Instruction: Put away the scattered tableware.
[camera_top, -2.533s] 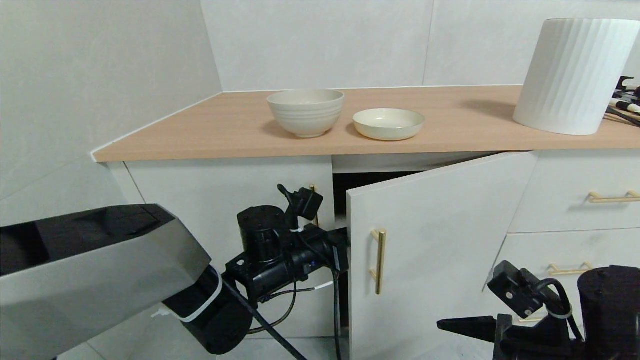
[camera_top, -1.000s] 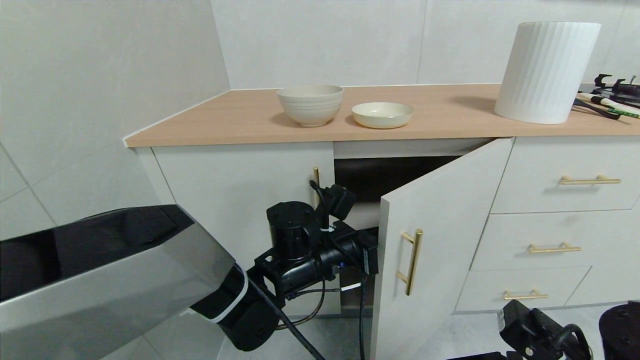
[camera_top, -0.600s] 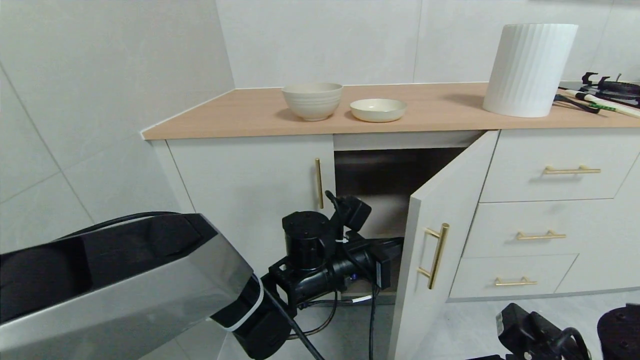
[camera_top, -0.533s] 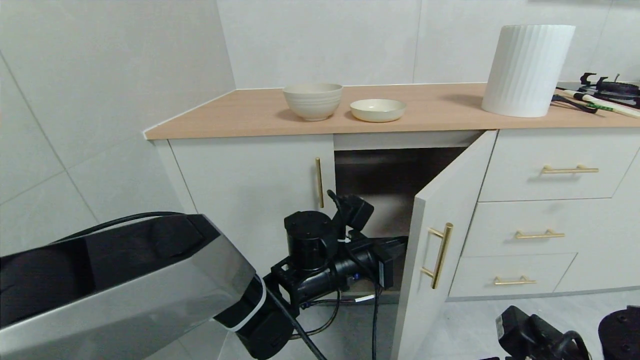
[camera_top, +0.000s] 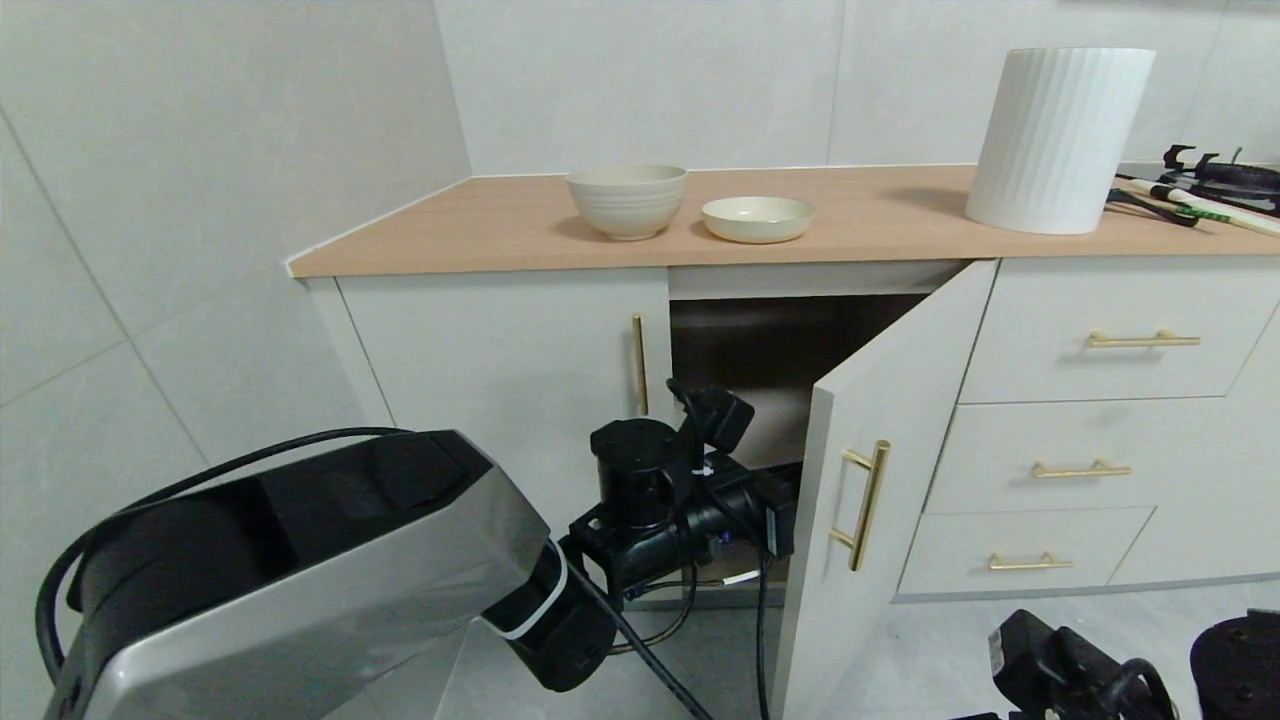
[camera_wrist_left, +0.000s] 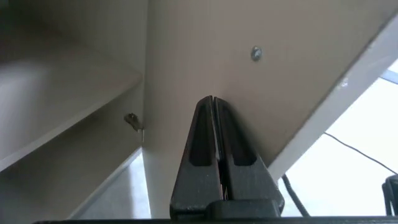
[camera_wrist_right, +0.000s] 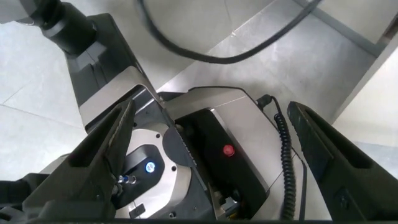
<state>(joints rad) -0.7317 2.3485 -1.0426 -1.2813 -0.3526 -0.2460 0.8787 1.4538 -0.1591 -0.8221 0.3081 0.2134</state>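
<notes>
While my left gripper (camera_wrist_left: 212, 102) has its two fingers pressed flat together with nothing in them, the tips sit right at the inner face of the open cabinet door (camera_top: 900, 400), low down by its free edge. That door stands swung out, hinged on its right, with its gold handle (camera_top: 862, 505) upright on the front. Above the door, on the wooden countertop (camera_top: 480, 235), the ribbed bowl (camera_top: 626, 200) and the shallow dish (camera_top: 757, 218) both sit upright, mouths up. Both are round, so neither has a long axis. The pair lines up side by side along the counter's front edge, bowl left of dish, near but apart. Past the door's hinge side stands a white ribbed container (camera_top: 1058, 140). My right gripper (camera_wrist_right: 211, 112) hangs low, right of the door, fingers spread wide, nothing between them.
</notes>
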